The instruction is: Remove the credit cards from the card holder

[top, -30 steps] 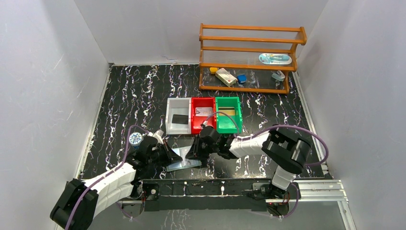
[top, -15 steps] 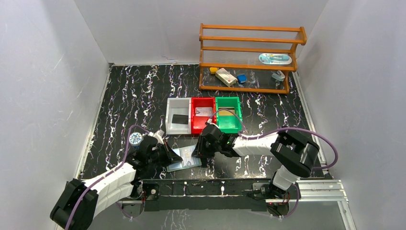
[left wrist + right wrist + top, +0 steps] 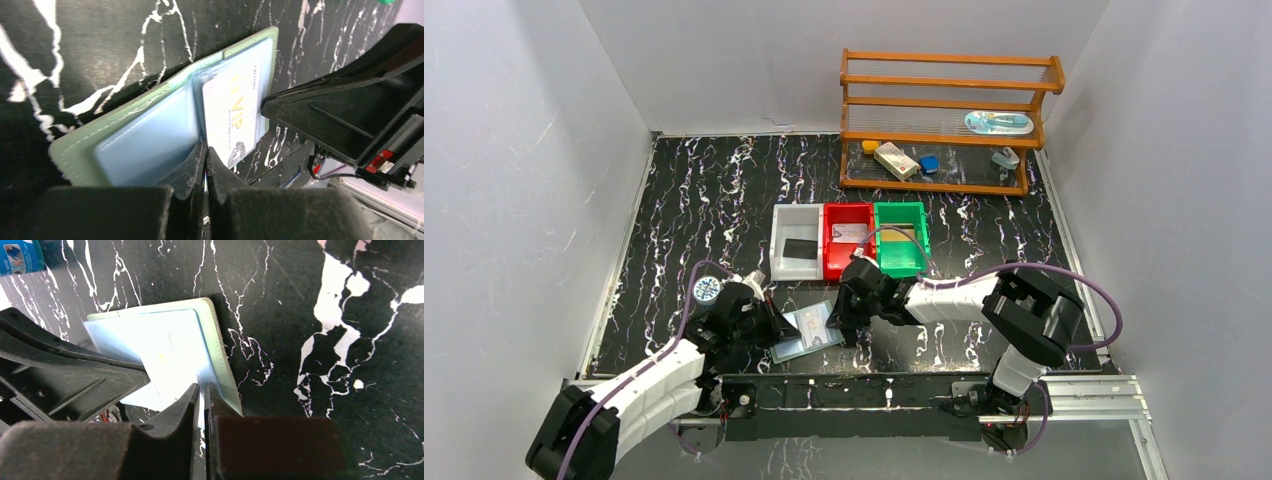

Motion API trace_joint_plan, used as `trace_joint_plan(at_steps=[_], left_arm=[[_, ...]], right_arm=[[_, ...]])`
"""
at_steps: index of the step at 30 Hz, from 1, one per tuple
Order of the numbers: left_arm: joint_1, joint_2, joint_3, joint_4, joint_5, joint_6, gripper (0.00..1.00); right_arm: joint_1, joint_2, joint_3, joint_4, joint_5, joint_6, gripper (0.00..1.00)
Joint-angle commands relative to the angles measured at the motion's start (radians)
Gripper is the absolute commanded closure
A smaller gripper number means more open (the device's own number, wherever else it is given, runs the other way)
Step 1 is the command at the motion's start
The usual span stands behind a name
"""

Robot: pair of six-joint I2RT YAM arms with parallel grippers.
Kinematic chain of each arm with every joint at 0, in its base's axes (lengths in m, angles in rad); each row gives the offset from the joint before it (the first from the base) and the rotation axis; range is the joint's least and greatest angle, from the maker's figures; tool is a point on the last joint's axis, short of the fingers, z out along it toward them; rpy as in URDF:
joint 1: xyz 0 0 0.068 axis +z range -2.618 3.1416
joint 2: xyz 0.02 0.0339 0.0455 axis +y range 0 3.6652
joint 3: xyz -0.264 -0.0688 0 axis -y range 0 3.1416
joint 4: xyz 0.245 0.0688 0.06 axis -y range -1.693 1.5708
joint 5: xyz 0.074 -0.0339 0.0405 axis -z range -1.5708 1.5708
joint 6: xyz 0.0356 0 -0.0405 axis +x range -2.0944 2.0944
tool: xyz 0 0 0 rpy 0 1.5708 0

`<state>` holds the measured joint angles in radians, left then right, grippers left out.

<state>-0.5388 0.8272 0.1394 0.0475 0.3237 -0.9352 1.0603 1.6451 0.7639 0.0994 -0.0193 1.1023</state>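
Left claw (image 3: pixel 205 167), clamped shut at the pale card's inner edge, works to pull it free while the right claw (image 3: pixel 201 392), nipped almost closed onto the wallet's right edge, holds the wallet steady

Grey-green card holder (image 3: pixel 809 331) lying open, pale credit card (image 3: pixel 231 120) seemingly part-out

Card holder (image 3: pixel 809 330) flat on table (image 3: pixel 704 200), near edge — bins (image 3: pixel 849 240) behind, rack (image 3: pixel 944 120) beyond.
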Motion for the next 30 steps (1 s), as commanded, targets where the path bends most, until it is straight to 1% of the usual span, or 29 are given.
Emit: trace_joint_plan(at_steps=[1, 7, 8, 9, 10, 12, 13, 15, 17, 20, 23, 27, 30], left_arm=[[-0.001, -0.036, 0.062, -0.177, -0.096, 0.035, 1.00], [-0.001, -0.112, 0.144, -0.369, -0.222, 0.059, 1.00], [-0.001, -0.116, 0.162, -0.374, -0.236, 0.060, 0.87], [-0.001, -0.109, 0.184, -0.377, -0.253, 0.069, 0.71], [-0.001, -0.091, 0.210, -0.383, -0.274, 0.083, 0.57], [0.000, -0.029, 0.268, -0.393, -0.320, 0.126, 0.45], [0.000, 0.010, 0.297, -0.395, -0.342, 0.148, 0.41], [0.000, 0.092, 0.346, -0.391, -0.382, 0.194, 0.38], [-0.001, 0.166, 0.383, -0.386, -0.413, 0.229, 0.37], [0.002, 0.243, 0.390, -0.339, -0.393, 0.251, 0.34], [0.002, 0.304, 0.378, -0.309, -0.362, 0.242, 0.33], [0.002, 0.324, 0.340, -0.294, -0.308, 0.230, 0.33], [0.002, 0.286, 0.298, -0.279, -0.255, 0.207, 0.34]], right_arm=[[-0.007, 0.021, 0.032, -0.090, 0.079, -0.019, 0.84], [-0.017, 0.006, 0.033, -0.102, 0.081, -0.034, 0.84], [-0.017, -0.006, 0.041, -0.104, 0.076, -0.046, 0.83], [-0.017, -0.017, 0.049, -0.113, 0.073, -0.057, 0.82], [-0.017, -0.032, 0.059, -0.122, 0.070, -0.070, 0.81], [-0.018, -0.063, 0.079, -0.142, 0.064, -0.102, 0.77], [-0.017, -0.079, 0.082, -0.144, 0.052, -0.112, 0.75], [-0.017, -0.105, 0.076, -0.134, 0.013, -0.120, 0.71], [-0.012, -0.126, 0.042, -0.084, -0.037, -0.101, 0.67], [0.007, -0.150, -0.045, 0.028, -0.093, -0.050, 0.59], [0.023, -0.135, -0.099, 0.114, -0.123, 0.002, 0.56], [0.034, -0.086, -0.125, 0.165, -0.137, 0.042, 0.54], [0.038, -0.061, -0.132, 0.179, -0.125, 0.065, 0.51]])
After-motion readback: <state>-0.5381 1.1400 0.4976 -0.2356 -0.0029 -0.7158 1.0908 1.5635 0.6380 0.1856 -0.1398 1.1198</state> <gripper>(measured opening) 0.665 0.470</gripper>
